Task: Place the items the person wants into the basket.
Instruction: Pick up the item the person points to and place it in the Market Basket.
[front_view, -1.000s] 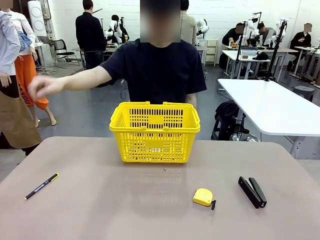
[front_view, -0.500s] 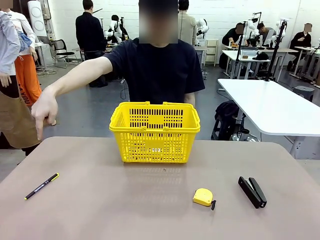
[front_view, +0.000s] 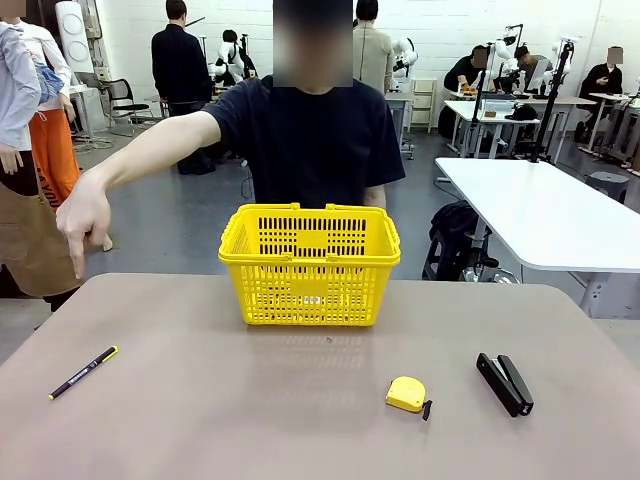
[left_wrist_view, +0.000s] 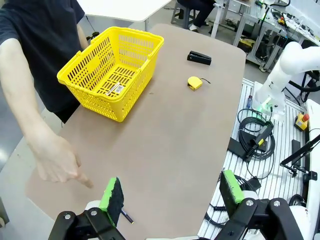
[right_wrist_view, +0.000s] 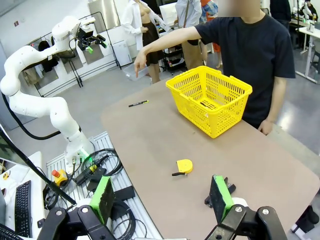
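The yellow basket (front_view: 309, 290) stands at the table's far middle, in front of the person in a black T-shirt (front_view: 315, 140). Something dark with a white label lies on its floor (left_wrist_view: 113, 89); I cannot tell what. A thin black pen with a yellow end (front_view: 84, 372) lies at the table's left. The person's hand (front_view: 82, 215) points down, above the table's far-left edge beyond the pen. My left gripper (left_wrist_view: 172, 192) hangs open high over that end, the pen's tip (left_wrist_view: 126, 216) beside its finger. My right gripper (right_wrist_view: 161, 197) is open above the table's right edge.
A yellow tape measure (front_view: 406, 394) and a black stapler (front_view: 504, 383) lie at the front right. Cables and a rack sit beside the table (left_wrist_view: 260, 145). Other people and tables stand in the room behind.
The person's outstretched arm has dropped from a raised, blurred hand to a finger pointing down toward the pen's side of the table. Nothing on the table has moved.
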